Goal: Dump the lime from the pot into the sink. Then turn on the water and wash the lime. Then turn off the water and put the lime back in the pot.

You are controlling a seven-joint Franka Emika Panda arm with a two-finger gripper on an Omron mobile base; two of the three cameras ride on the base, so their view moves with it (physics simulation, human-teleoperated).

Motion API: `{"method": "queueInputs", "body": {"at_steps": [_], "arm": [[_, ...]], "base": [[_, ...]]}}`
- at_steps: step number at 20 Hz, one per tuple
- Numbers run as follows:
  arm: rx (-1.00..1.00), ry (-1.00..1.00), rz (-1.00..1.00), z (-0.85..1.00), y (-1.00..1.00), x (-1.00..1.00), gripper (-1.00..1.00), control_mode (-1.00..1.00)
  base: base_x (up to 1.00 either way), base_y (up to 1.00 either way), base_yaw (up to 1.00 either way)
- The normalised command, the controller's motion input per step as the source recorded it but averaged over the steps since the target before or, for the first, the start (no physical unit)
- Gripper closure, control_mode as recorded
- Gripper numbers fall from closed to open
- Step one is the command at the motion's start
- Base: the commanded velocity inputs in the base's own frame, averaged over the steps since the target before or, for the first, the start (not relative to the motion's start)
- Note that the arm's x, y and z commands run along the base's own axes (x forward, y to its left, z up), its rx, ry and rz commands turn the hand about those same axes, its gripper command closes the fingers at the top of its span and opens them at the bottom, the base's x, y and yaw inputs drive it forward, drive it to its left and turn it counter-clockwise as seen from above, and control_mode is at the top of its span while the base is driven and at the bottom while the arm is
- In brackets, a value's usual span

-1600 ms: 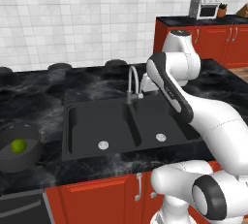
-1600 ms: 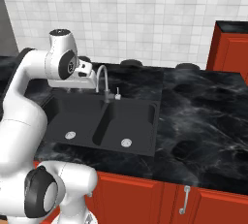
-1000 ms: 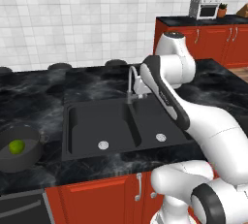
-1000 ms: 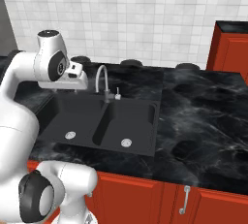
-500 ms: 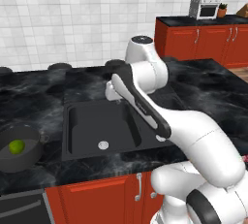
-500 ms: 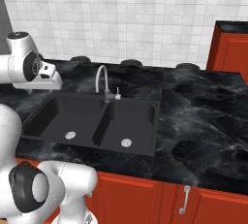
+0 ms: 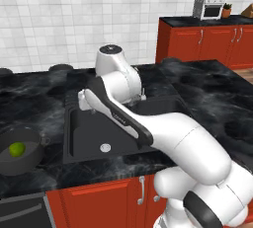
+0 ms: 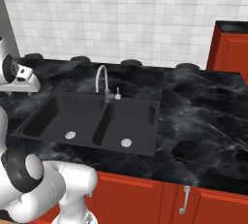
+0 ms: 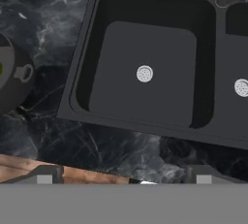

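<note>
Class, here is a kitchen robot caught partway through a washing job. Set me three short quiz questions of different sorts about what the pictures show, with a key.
1. True or false: the lime lies inside the pot.
2. Multiple choice: in the left base view, the pot stands on the counter (A) left of the sink, (B) behind the faucet, (C) inside a basin.
3. Fill in: each basin of the sink has one round silver ____.

Key:
1. True. The lime sits in the pot, not yet dumped.
2. A.
3. drain.
</note>
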Motion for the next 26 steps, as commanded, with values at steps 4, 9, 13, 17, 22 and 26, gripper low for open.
{"method": "queueInputs", "body": {"at_steps": [4, 9, 13, 17, 22, 26], "arm": [[0.00, 0.00, 0.00, -0.33, 0.66, 0.00, -1.00, -1.00], [0.02, 0.00, 0.00, -0.30, 0.59, 0.00, -1.00, -1.00], [0.05, 0.00, 0.00, -0.24, 0.61, 0.00, -1.00, -1.00], [0.06, 0.00, 0.00, -0.20, 0.59, 0.00, -1.00, -1.00], [0.05, 0.02, 0.00, -0.24, 0.52, 0.00, -1.00, -1.00], [0.05, 0.02, 0.00, -0.25, 0.40, 0.04, -1.00, -1.00]], "base": [[0.00, 0.00, 0.00], [0.00, 0.00, 0.00], [0.00, 0.00, 0.00], [0.00, 0.00, 0.00], [0.00, 0.00, 0.00], [0.00, 0.00, 0.00]]}}
